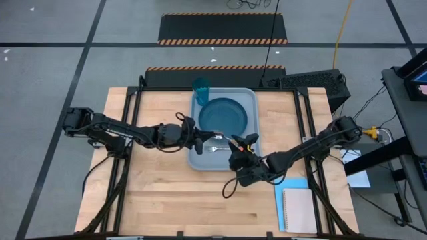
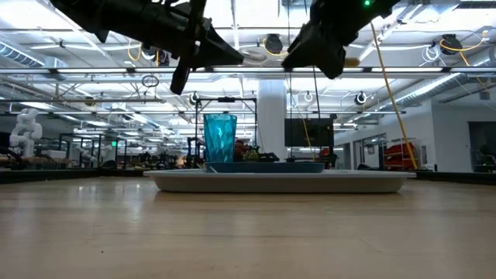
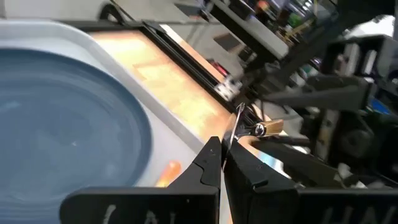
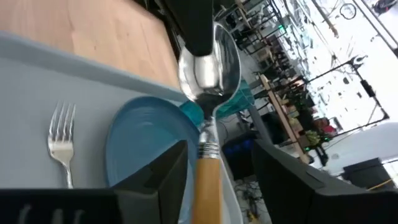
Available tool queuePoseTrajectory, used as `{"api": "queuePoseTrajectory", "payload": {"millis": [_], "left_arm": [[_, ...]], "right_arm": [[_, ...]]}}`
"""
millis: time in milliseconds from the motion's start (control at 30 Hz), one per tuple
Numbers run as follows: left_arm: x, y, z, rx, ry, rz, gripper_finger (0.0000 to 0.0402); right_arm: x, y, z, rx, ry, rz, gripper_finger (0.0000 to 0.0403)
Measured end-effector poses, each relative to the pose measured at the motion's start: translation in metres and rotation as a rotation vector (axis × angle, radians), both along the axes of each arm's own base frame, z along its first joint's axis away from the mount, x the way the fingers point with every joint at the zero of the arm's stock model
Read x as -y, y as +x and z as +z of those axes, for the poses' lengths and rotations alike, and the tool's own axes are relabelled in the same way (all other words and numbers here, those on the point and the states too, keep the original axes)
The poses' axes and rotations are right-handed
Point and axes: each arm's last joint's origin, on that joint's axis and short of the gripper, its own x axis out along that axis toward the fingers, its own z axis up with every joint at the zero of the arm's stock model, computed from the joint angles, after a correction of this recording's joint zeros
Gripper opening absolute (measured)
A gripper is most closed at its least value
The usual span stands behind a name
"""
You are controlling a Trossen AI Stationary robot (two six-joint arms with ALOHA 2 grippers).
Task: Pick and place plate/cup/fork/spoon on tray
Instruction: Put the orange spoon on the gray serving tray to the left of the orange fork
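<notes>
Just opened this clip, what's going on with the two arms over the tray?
Both arms meet above the tray. The left gripper is shut on the bowl end of the spoon, while the right gripper stands open around its orange handle, so it looks like a handover in mid-air. On the tray already are the plate, the cup at the far corner, and the fork beside the plate.

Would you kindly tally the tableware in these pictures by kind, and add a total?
Plate: 1, on the tray.
Cup: 1, on the tray's far corner.
Fork: 1, lying on the tray beside the plate.
Spoon: 1, held up between the two claws.
Tray: 1.
Total: 5.
</notes>
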Motion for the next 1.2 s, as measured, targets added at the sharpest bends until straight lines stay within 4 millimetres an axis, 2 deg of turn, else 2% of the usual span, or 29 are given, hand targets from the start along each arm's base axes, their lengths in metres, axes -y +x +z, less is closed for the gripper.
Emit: {"api": "queuePoseTrajectory", "payload": {"millis": [333,700,833,967,1200], "left_arm": [[0.004,-0.001,0.0,-0.008,0.064,0.089,0.0004],[0.006,0.002,-0.005,-0.038,0.164,0.148,0.0004],[0.006,0.006,-0.01,-0.033,0.176,0.146,0.0004],[0.007,0.006,-0.006,-0.011,0.186,0.144,0.0005],[0.007,0.007,-0.009,-0.021,0.186,0.143,0.0005]], "right_arm": [[0.016,0.008,0.001,0.101,0.102,-0.051,0.0132],[0.028,0.018,-0.015,0.057,0.124,-0.07,0.013],[0.029,0.019,-0.015,0.067,0.114,-0.085,0.013],[0.029,0.019,-0.015,0.073,0.105,-0.093,0.0127],[0.029,0.02,-0.015,0.07,0.122,-0.071,0.0085]]}}
